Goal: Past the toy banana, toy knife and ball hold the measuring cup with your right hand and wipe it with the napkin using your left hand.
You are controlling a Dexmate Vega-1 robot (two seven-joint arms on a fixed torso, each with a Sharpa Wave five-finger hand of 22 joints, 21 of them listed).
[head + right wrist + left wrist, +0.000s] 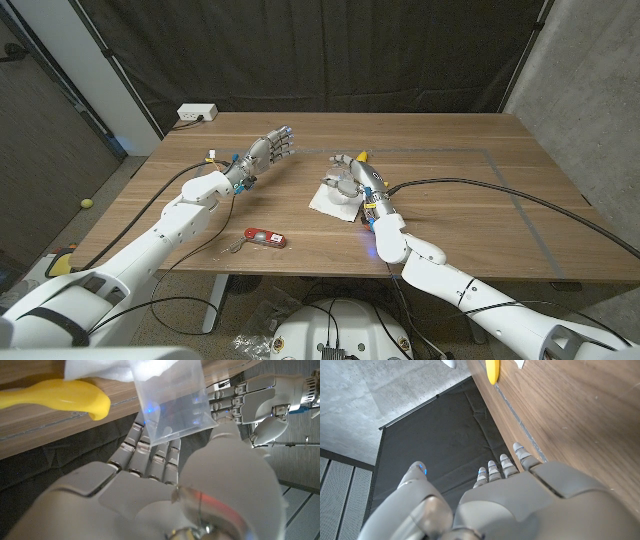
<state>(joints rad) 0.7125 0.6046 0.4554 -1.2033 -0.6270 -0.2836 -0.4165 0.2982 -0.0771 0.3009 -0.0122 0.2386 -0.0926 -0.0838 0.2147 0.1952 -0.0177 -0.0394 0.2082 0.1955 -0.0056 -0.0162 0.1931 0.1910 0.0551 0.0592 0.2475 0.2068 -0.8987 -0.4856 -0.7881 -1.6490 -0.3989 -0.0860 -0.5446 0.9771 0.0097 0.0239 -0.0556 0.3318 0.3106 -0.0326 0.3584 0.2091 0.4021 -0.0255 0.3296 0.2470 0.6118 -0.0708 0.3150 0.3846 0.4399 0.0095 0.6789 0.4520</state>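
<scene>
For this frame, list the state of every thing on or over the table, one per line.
measuring cup: clear, gripped by the right hand, over the napkin.
napkin: white, on the table, not held.
left hand: raised over the table, fingers apart, holding nothing.
toy banana: lying on the table.
toy knife: red, lying near the front edge.

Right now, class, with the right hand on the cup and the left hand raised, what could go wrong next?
1. The measuring cup sits on the napkin; if the left hand pulls the napkin, the cup may tip or slide.
2. The right hand holds clear, smooth plastic with its fingers; wiping pressure could make the cup slip.
3. The toy banana lies close beside the right hand and could get knocked.
</scene>
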